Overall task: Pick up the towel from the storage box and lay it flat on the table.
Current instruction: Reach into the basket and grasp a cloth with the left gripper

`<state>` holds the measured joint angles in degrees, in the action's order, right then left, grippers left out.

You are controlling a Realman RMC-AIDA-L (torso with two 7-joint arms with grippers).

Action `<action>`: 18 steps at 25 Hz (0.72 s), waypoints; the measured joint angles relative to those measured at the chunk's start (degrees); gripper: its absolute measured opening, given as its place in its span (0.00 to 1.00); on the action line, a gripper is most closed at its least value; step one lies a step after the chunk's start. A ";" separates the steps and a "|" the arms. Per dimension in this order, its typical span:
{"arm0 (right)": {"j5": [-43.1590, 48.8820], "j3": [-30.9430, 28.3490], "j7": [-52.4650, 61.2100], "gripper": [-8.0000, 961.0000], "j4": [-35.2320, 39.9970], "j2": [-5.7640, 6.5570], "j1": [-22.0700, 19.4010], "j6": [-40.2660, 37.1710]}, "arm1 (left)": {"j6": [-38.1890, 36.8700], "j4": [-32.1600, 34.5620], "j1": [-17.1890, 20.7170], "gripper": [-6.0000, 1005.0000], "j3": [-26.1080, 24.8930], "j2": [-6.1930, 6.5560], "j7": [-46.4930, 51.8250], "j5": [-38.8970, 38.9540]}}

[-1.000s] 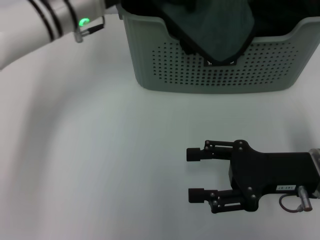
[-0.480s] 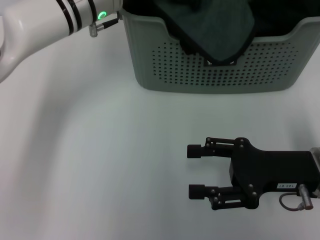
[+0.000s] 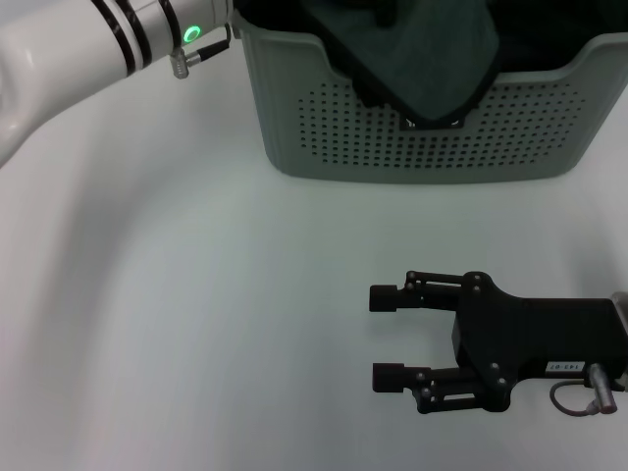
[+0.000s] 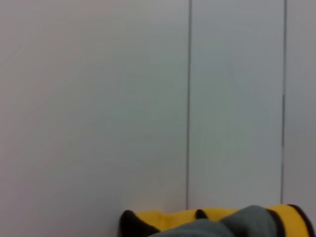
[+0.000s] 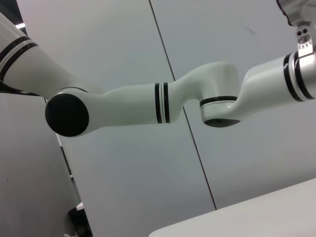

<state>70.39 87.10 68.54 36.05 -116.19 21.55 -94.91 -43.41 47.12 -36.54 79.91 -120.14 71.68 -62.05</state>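
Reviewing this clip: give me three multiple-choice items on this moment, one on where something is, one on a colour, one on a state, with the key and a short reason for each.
1. Where does the towel lie?
A. Flat on the table
B. In the storage box, one corner draped over its front wall
C. In the right end effector

2. What colour is the towel face seen in the head view?
A. Dark teal-grey
B. Red
C. White

3. What state is the right end effector in?
A. Shut on the towel
B. Open and holding nothing
C. Shut on the box rim

Key: 1 B, the cloth spills over the front wall of the storage box, not onto the table. 2 A, the draped face is teal-grey with black edging. 3 B, its fingers stand apart above bare tabletop, in front of the box.
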 joint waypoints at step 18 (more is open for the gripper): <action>0.01 0.09 0.02 0.78 -0.01 0.00 0.24 0.11 | -2.28 3.57 4.80 0.09 -0.52 0.23 1.80 6.42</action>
<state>70.40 87.19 68.56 36.03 -116.19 21.79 -94.81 -45.69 50.69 -31.74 79.40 -119.92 73.48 -55.63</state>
